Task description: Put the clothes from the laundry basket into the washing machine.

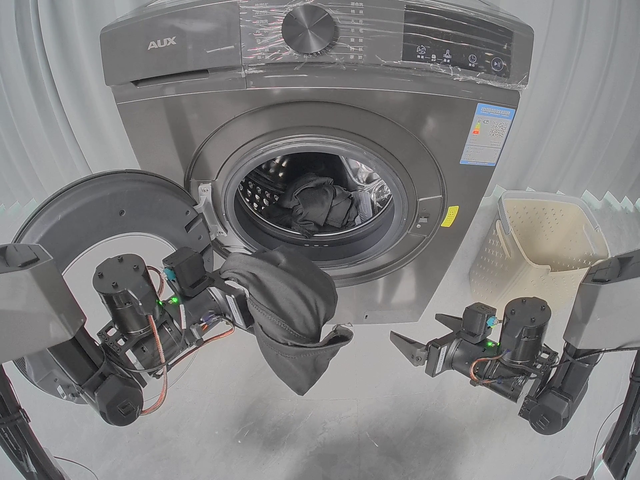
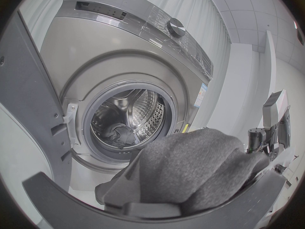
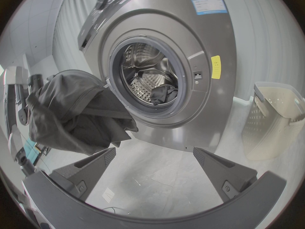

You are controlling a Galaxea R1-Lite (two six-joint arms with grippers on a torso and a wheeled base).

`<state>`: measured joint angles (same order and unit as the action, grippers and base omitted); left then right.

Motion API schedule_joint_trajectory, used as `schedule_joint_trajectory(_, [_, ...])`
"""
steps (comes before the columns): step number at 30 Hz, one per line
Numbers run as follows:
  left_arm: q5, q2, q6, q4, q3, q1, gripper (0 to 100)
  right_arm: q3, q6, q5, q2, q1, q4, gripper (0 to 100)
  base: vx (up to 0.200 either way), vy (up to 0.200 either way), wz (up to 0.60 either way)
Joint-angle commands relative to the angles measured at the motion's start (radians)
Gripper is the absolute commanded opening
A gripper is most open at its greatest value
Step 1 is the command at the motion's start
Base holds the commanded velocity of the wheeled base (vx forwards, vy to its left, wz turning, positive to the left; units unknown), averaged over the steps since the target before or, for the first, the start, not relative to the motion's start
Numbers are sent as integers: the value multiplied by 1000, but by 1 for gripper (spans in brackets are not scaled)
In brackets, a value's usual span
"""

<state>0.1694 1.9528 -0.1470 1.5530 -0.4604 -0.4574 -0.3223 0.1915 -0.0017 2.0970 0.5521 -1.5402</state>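
At left gripper [image 1: 252, 301]: pinched on a dark garment [image 1: 293, 305], draped over it and hanging below, just short of washing machine [image 1: 400, 121] opening. Deeper, in drum: second dark garment [image 1: 317, 205]. At right gripper [image 1: 417, 333]: spread wide, holding nothing. Beyond it, rightward: laundry basket [image 1: 527, 255].

Pale pleated curtains [image 1: 580, 101] hang at the back on both sides; a glossy grey floor [image 1: 320, 428] lies below; the left wrist view shows a tiled ceiling [image 2: 251, 7] and a white wall [image 2: 235, 89].
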Motion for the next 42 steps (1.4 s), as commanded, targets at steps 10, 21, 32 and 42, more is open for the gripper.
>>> schedule_joint_trajectory(10, [-2,14,64,-1,34,22,0,-14,20,3,20,-35,-3,100,100,0,0])
schedule_joint_trajectory(21, [-1,21,89,-1,60,-6,0,-12,20,3,20,-26,-3,100,36,0,0])
schedule_joint_trajectory(32, [-4,78,107,2,46,-15,0,-7,20,3,12,-24,-3,100,200,0,0])
schedule_joint_trajectory(42, [-8,80,107,2,40,-40,0,11,20,3,-11,17,-3,100,60,0,0])
